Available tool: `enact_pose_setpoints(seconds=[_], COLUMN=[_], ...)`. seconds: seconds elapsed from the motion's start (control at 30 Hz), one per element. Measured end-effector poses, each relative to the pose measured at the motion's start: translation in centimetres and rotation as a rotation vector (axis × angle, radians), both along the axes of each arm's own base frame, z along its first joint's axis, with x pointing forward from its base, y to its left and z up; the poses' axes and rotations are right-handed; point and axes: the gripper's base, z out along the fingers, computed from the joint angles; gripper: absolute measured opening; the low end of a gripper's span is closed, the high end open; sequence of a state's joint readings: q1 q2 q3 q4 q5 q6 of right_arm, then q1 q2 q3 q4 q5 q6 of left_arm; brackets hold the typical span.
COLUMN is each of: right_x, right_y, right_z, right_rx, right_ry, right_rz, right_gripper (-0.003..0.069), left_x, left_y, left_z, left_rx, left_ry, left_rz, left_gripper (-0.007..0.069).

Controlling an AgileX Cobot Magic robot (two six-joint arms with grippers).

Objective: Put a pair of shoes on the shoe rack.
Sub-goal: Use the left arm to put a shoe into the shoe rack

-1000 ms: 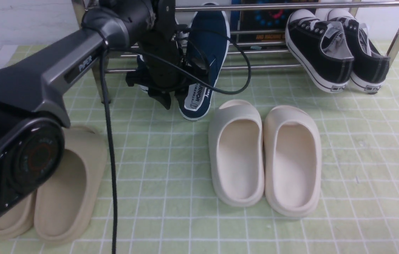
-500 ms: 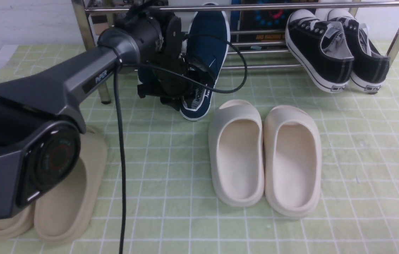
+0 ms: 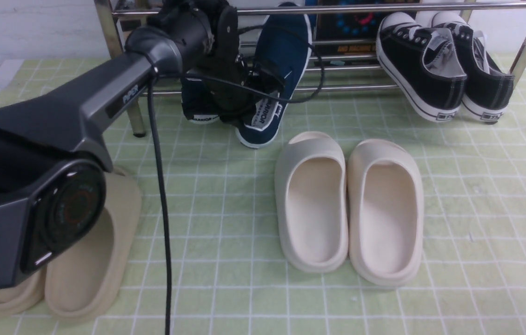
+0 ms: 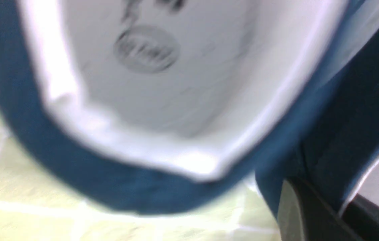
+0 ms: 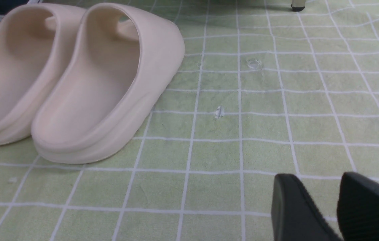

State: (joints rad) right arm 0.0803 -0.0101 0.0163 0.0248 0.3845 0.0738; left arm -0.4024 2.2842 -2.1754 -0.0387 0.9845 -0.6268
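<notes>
Left gripper (image 3: 240, 103) is buried right in between the navy shoes (image 3: 286, 65), at the left end of the rack (image 3: 383, 8), which stands along the mat's (image 3: 476, 209) far edge. Both shoes lean toes-up against the bars, with the right one's heel down by the mat. The other one is mostly hidden behind my wrist and cable.

The left wrist cam is blurry and nearly filled by one shoe's white collar and grey insole. Down in the corner, a finger (image 4: 306, 214) sits pressed against navy cloth with a strip of white trim beside it. So the fingers are squeezed together on a collar edge, though I can't tell for sure which shoe it belongs to.

Right gripper (image 5: 323, 182) hangs low over bare mat with its fingers apart, holding nothing, and the cream slides (image 5: 85, 87) are off to one side.

Out front, those cream slides (image 3: 346, 209) sit mid-mat. The black sneakers (image 3: 430, 70) lean on the rack's right end. Beige slides (image 3: 86, 251) are at the near left corner, partly behind my left arm.
</notes>
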Motion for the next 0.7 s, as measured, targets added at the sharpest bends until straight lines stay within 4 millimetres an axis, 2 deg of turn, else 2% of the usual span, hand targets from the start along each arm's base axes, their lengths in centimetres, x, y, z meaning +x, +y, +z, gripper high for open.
enact_pose_setpoints(seconds=[0.17, 0.23, 0.47, 0.7], right_x=[0.0, 0.0, 0.0, 0.0], right_y=[0.0, 0.0, 0.0, 0.0], right_z=[0.0, 0.0, 0.0, 0.0], right_rx=[0.000, 0.000, 0.000, 0.000], right_ry=[0.000, 0.000, 0.000, 0.000], right_rz=[0.000, 0.000, 0.000, 0.000], right_gripper=[0.0239, 0.0239, 0.0239, 0.0239], left_x=[0.5, 0.5, 0.2, 0.1], left_y=[-0.7, -0.8, -0.5, 0.4], left_z=[2.0, 2.3, 2.0, 1.7], left_rx=[-0.100, -0.119, -0.102, -0.037], left_ry=[-0.080, -0.081, -0.037, 0.007], left_rz=[0.004, 0.012, 0.052, 0.164], left_gripper=[0.0010, 0.0010, 0.0010, 0.0010])
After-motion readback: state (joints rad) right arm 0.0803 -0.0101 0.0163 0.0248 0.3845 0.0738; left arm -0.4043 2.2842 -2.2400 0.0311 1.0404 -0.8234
